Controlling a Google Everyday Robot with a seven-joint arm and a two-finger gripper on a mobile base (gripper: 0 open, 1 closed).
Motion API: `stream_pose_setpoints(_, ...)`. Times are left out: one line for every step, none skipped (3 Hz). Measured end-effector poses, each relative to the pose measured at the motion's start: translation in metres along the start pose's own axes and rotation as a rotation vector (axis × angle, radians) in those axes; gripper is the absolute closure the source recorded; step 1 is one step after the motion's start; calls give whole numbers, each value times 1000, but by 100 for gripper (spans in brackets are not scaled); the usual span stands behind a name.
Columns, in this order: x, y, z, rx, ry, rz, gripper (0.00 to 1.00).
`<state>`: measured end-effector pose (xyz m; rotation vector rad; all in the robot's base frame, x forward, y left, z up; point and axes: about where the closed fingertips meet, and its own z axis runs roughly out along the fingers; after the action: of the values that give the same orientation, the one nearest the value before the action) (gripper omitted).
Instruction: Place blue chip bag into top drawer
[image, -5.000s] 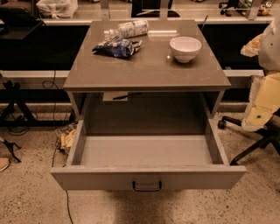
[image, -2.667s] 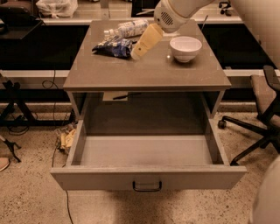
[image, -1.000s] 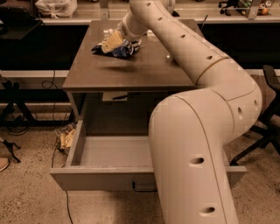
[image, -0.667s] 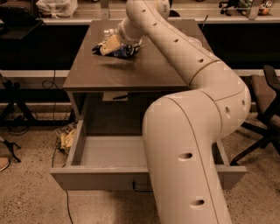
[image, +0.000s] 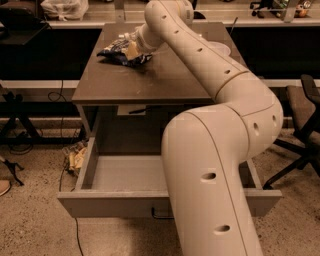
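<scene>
Hand (image: 132, 48) at blue chip bag (image: 113, 50) (grip not discernible), bag lengthwise left-right on table (image: 150, 84).

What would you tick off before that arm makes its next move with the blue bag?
1. Drawer pulled out: ok, it stands wide open below the table.
2. Gripper at the bag: ok, it is right on the bag, at the table's far left.
3. Firm hold on the bag: cannot tell.
4. Bag lifted: not ok, it lies on the table.
5. Room in the drawer: cannot tell, since the arm hides its right part; the left part of the floor shows bare.
6. Free way from bag to drawer: ok on the left side, where nothing stands between.
</scene>
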<state>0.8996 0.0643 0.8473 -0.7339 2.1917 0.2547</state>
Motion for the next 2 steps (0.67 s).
stream_pose_setpoints(-3,0,-14,-16,-39,-9,72)
stream_pose_setpoints(-11,3,-63,-76,-170,-28,95)
